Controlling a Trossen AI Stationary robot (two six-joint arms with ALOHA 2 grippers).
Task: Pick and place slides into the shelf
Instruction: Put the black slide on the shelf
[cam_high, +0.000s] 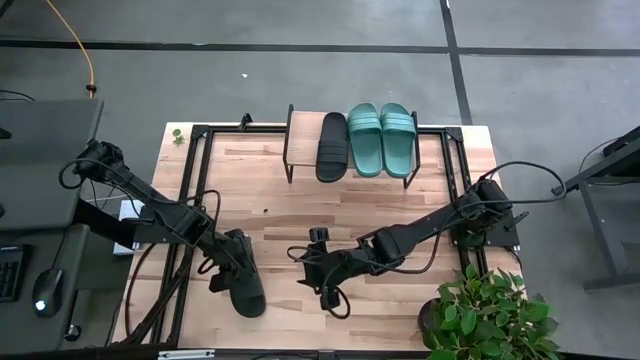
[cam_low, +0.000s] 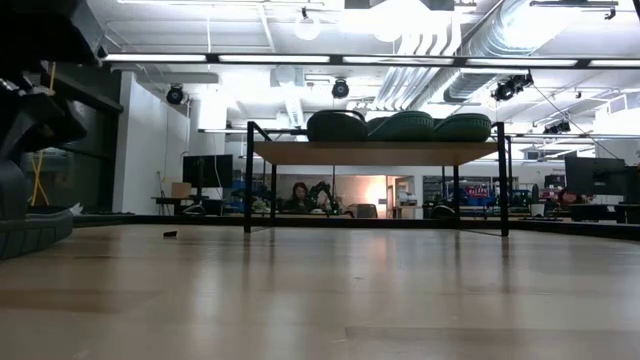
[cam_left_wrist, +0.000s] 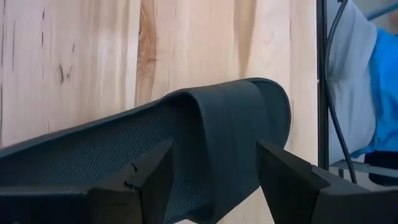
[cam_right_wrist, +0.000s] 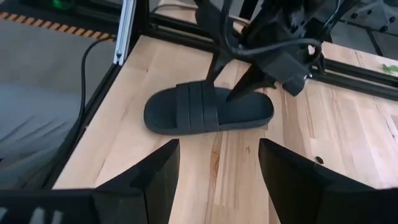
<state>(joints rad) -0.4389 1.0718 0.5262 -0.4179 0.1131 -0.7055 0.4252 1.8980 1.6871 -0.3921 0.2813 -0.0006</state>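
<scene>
Your left gripper (cam_high: 238, 262) jaws clamp a matte black ribbed slide (cam_high: 245, 283) on the wooden worktop (cam_high: 290, 215); right gripper (cam_high: 318, 268) jaws sit half open.

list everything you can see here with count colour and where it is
green sandals: 2, teal-green, side by side on the shelf, right of the black one
black sandal on shelf: 1, black, left of the green pair
black sandal on table: 1, black, near the table's front left, at the left claw
shelf: 1, light wood top with black legs, at the table's far edge
table: 1, light wood with black frame
plant: 1, green, front right corner of the table
person: 1, in the room beyond the shelf, low view
left claw: 1, dark, fingers either side of the black sandal on the table
right claw: 1, dark, open over the table's front middle
</scene>
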